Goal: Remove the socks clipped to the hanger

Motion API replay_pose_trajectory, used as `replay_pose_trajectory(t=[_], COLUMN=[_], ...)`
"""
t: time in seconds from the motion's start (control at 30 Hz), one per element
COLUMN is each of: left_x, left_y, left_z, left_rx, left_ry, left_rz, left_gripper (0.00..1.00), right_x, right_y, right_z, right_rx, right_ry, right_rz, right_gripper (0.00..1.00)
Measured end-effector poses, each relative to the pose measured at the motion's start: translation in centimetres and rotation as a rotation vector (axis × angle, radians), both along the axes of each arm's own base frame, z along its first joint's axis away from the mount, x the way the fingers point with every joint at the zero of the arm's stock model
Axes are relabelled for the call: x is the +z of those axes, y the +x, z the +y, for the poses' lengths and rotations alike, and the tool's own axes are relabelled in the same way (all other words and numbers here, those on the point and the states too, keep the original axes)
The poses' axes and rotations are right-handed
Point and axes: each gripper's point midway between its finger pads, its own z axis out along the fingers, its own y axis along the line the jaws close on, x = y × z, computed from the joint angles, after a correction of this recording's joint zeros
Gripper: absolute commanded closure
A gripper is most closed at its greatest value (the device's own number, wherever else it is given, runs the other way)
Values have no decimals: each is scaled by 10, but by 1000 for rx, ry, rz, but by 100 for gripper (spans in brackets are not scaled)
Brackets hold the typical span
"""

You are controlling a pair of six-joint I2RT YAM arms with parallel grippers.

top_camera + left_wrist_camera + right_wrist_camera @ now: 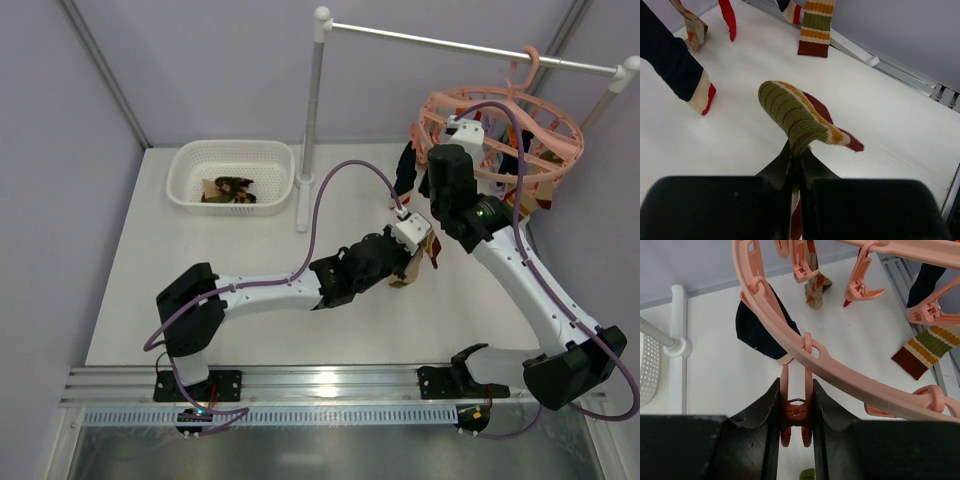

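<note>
Pinching olive-striped sock (790,112) in left claw (796,155), over desk (890,125).
Squeezing clip peg (795,414) on hanger (840,367) rim with right claw (796,388); other socks (817,25) dangling near, open desk toward right edge.

navy sock (670,65): cut off (left edge) | basket (647,370): mostly cropped

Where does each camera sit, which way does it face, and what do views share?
Top external: above and behind the bases, looking down on the white table, the left arm, the right arm and the salmon-pink plastic ring hanger.
Left wrist: looks along the left gripper, shut on an olive ribbed sock.
Right wrist: looking down past the right gripper, closed on a pink clip peg.
Shared: both wrist views show one hanging olive-and-yellow striped sock.
</note>
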Motion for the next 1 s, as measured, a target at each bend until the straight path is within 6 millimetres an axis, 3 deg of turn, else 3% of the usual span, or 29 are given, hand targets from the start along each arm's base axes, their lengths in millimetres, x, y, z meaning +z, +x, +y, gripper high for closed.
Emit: replay_pose_trajectory(t=[0.03, 0.07, 0.17, 0.3, 0.4, 0.57, 0.67, 0.8, 1.0], left_x=[0, -1, -2, -6, -22, -65, -77, -69, -35], left_y=[0, 1, 3, 12, 18, 46, 65, 90, 125], left_z=[0, 1, 3, 11, 24, 69, 99, 139, 186], left_rx=[3, 7, 25, 67, 96, 202, 270, 353, 452], left_ry=[1, 3, 9, 21, 34, 75, 76, 19, -83], left_rz=[0, 0, -1, 3, 36, 123, 169, 214, 214], left_gripper=[100, 100, 100, 100, 100, 100, 100, 100, 100], right_x=[0, 0, -3, -8, -8, -17, -32, -63, -113], right_y=[0, 0, -2, -10, -17, -33, -39, -45, -51], right_z=[0, 0, 2, 2, 3, 8, 11, 14, 21], right_rx=[0, 0, 13, 38, 60, 120, 149, 173, 209], right_ry=[0, 1, 7, 16, 34, 72, 87, 95, 111], right_rz=[0, 0, -2, 1, -14, -34, -28, 14, 76], right_gripper=[70, 44, 19, 10, 6, 4, 4, 4, 0])
